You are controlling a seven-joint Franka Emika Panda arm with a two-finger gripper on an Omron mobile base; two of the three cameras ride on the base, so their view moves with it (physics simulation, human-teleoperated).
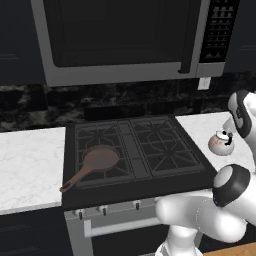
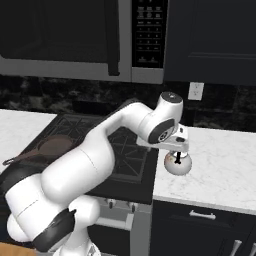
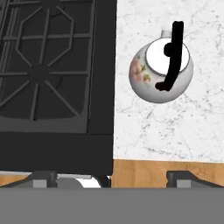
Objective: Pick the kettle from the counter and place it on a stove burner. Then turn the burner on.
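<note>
Hand view: released claw (image 3: pixel 109 177) above round glossy kettle (image 3: pixel 160 72) on veined marble counter (image 3: pixel 175 127)

The arm (image 2: pixel 90 165) is glossy white, built of thick rounded segments like swollen tubes, and between them sit dark grey, almost black joint rings with round end caps. In front of the stove (image 1: pixel 135 150), its lowest part is a wide white bulb with a dark band. The gripper (image 3: pixel 109 177) has two small dark grey finger tips (image 3: pixel 181 176), blocky and flat.
</note>
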